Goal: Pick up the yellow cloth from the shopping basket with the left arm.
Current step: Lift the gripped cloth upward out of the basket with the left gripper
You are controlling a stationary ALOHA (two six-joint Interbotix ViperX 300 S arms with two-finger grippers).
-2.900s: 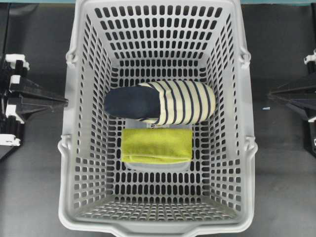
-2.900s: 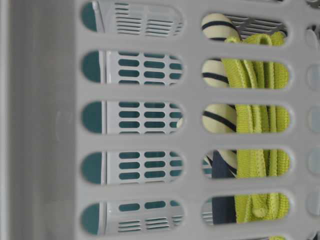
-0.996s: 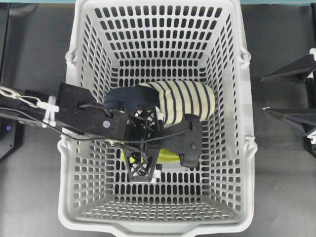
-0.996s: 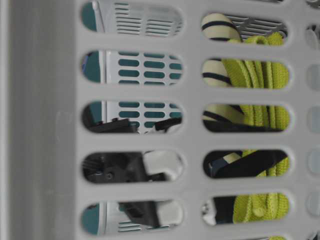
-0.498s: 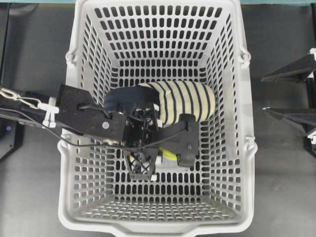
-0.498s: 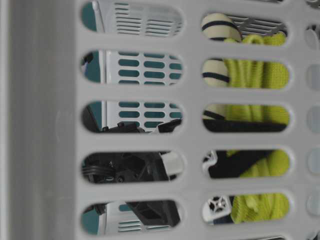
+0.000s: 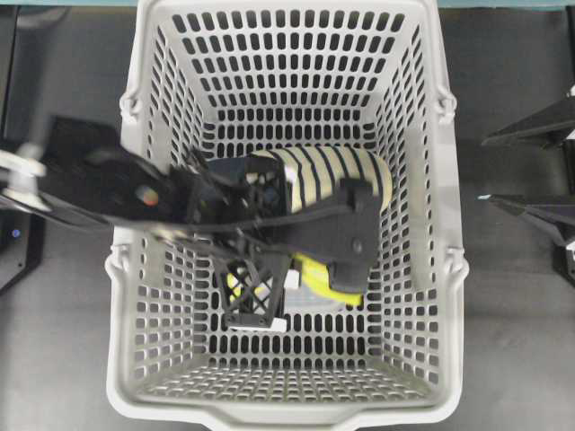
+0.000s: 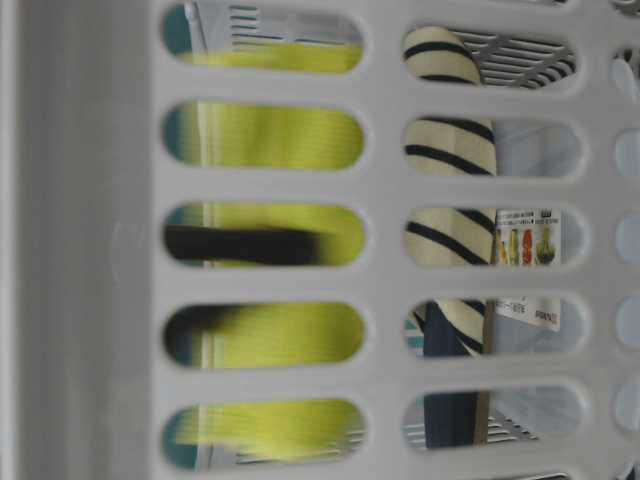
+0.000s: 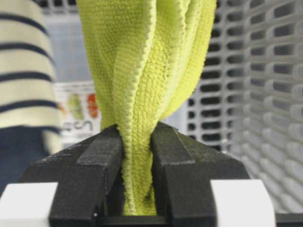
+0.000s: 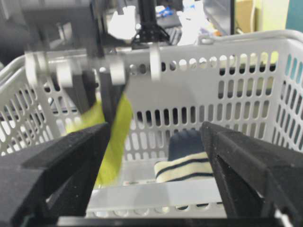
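Left pincer [image 9: 137, 156] clamped on bunched, looped-pile yellow cloth [image 9: 147, 71] inside slotted grey plastic basket [image 7: 135, 224]; striped slipper [image 7: 337, 180] beside it.

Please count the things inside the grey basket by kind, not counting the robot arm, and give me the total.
Yellow cloth: 1, pinched in the left gripper
Striped slipper: 1
Clear plastic container with a printed label: 1
Total: 3
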